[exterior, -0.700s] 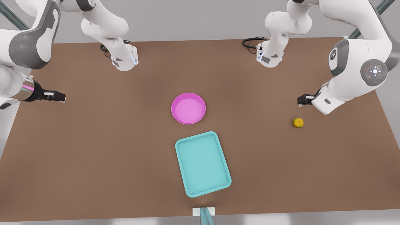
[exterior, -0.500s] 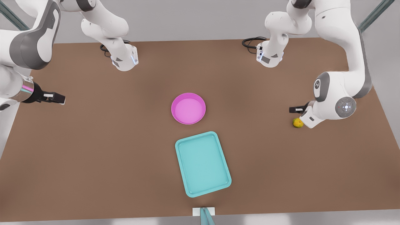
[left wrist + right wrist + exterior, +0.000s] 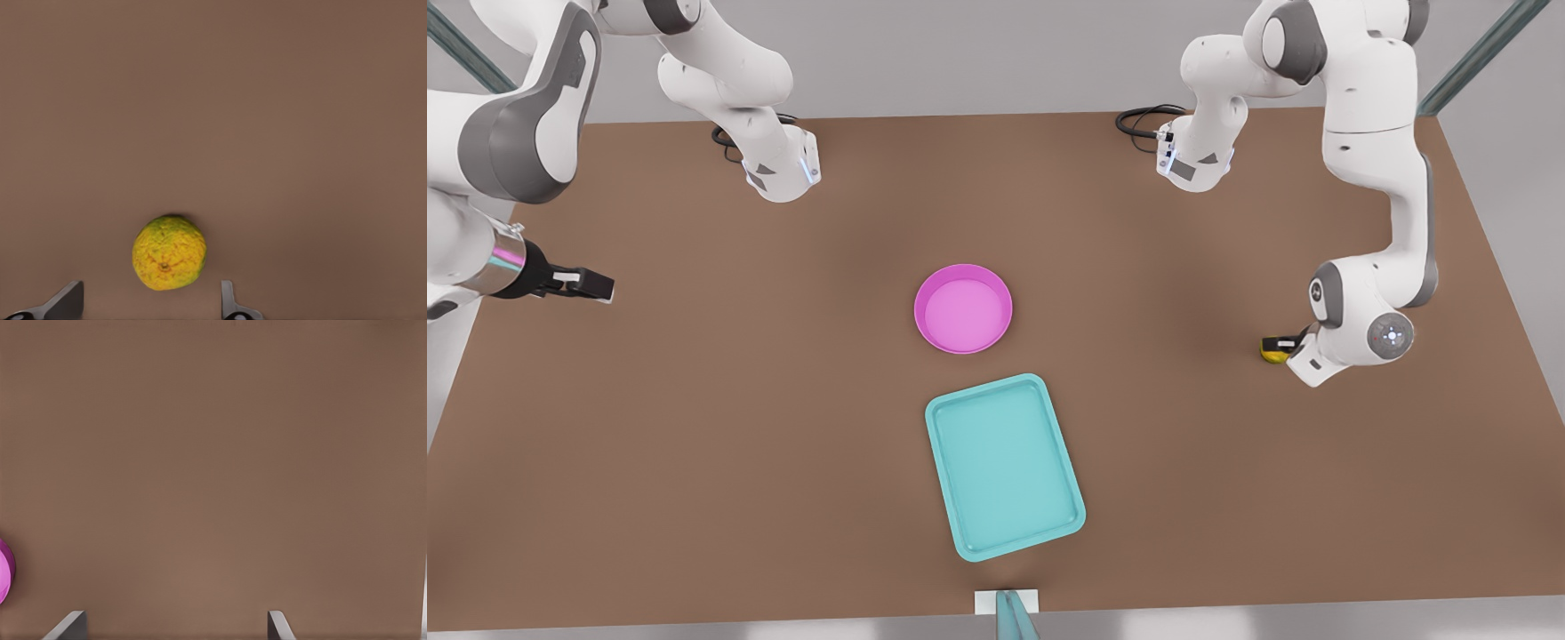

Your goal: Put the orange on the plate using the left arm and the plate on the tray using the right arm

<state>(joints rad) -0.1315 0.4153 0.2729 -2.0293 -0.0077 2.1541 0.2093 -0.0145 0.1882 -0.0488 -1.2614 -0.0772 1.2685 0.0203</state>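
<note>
1. Front view: the orange (image 3: 1271,351) is being partly covered by the left gripper (image 3: 1279,343) at the front view's right; the plate (image 3: 963,308) is lying mid-table (image 3: 694,427), the tray (image 3: 1004,466) just beside it; the right gripper (image 3: 591,284) is being held idle at the left
2. Left wrist view: the orange (image 3: 169,253) is being framed by wide-spread fingers (image 3: 230,303), untouched
3. Right wrist view: fingers (image 3: 279,625) are being held wide over bare table; the plate's rim (image 3: 4,572) is being glimpsed

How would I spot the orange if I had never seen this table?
Start at the brown table and find the teal tray near its middle. Go to the front view's right, where the left gripper hangs with open jaws. The orange lies beneath: small, round, bumpy, yellow-green, far smaller than the pink plate.
</note>
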